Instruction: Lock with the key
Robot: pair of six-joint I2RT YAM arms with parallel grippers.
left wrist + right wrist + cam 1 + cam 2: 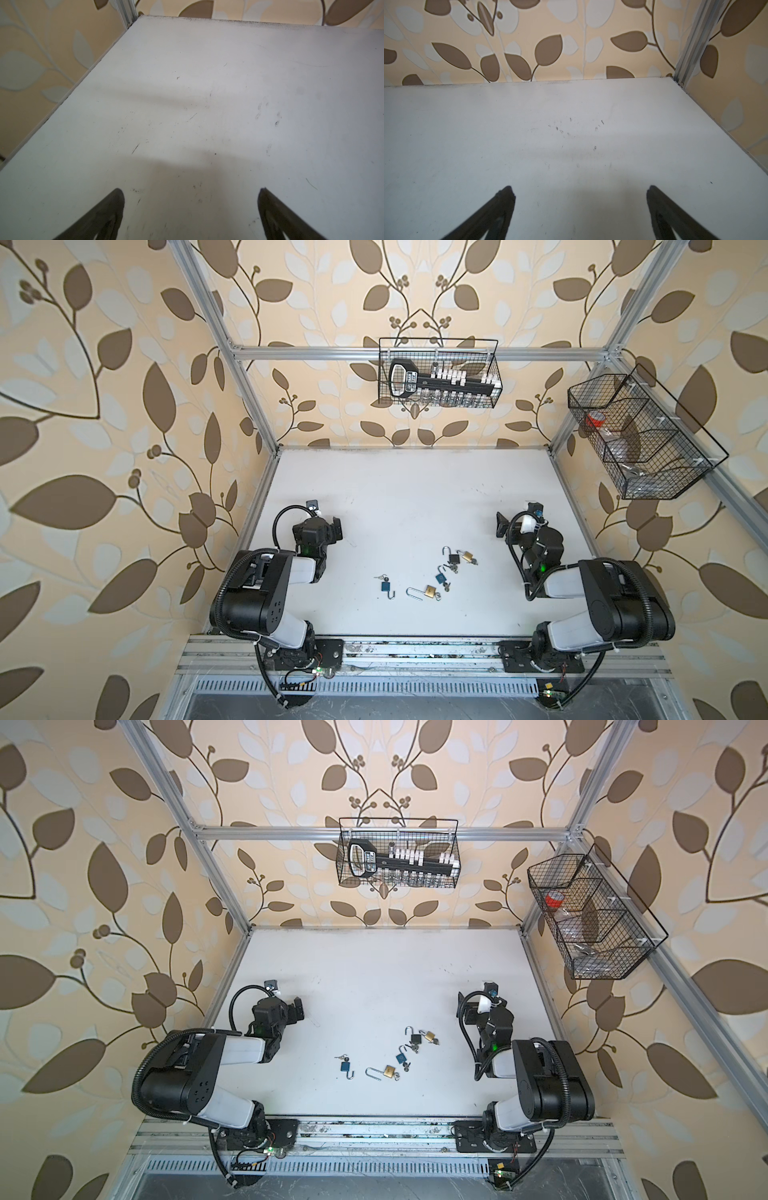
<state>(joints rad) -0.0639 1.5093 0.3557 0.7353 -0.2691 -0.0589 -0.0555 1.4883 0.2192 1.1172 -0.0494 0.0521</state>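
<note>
Top views: padlocks mid-table (some open), L fingers, R fingers spread.

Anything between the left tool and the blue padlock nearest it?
Nothing visible. Only bare table lies between the open left tool and that blue padlock. The other padlocks lie beyond it, toward the right arm.

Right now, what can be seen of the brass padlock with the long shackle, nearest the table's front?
The long-shackle brass padlock lies flat on the white table, at the front of the padlock cluster. Its small body looks like brass; the long silvery shackle appears open, pointing toward the left arm's side. A key seems to sit against its body. Nothing grips it.
</note>
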